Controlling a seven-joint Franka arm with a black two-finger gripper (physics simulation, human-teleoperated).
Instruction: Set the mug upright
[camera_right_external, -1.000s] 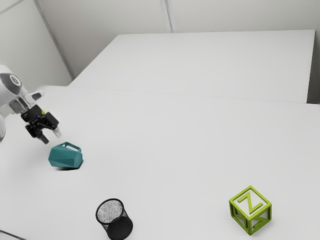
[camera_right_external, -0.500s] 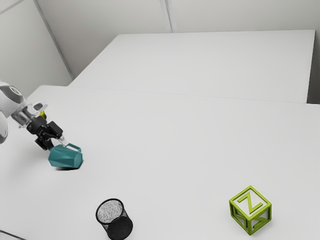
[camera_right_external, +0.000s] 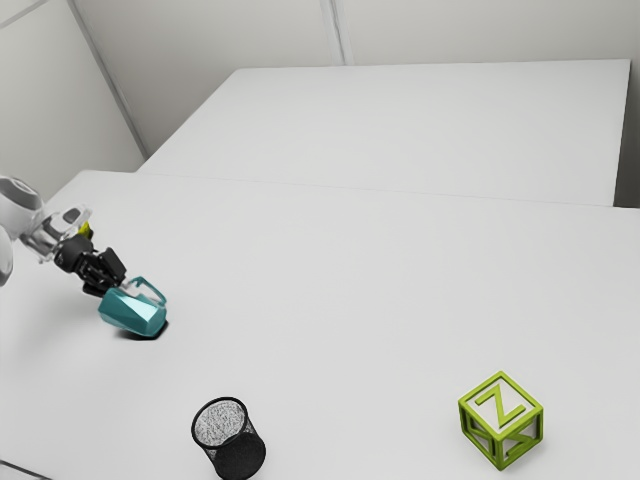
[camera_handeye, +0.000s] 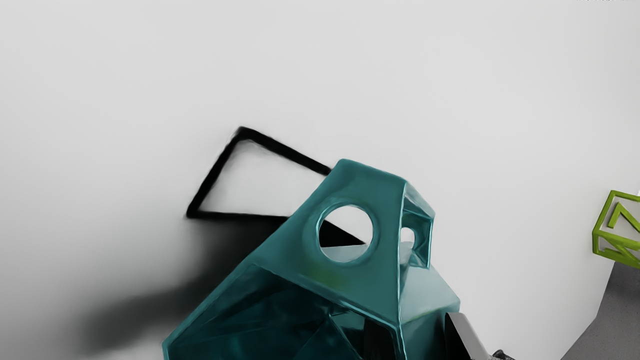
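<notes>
The teal faceted mug lies on its side at the exterior view's left, slightly tilted, its handle pointing up. My gripper reaches down to its end nearer the arm. In the wrist view the mug shows its dark open mouth and its handle with a round hole. My gripper is shut on the mug's wall there, one finger inside the mouth and the other finger against the outside. The lower part of the mug is cut off in that view.
A black mesh cup stands nearer the exterior camera, beyond the mug from my gripper. A green-framed letter cube sits far off at the exterior view's right. Both are on the white table.
My gripper has come down and toward the exterior view's right onto the mug, and its fingers have closed on the wall. The mug has since tipped and turned slightly, its handle shifting a little.
</notes>
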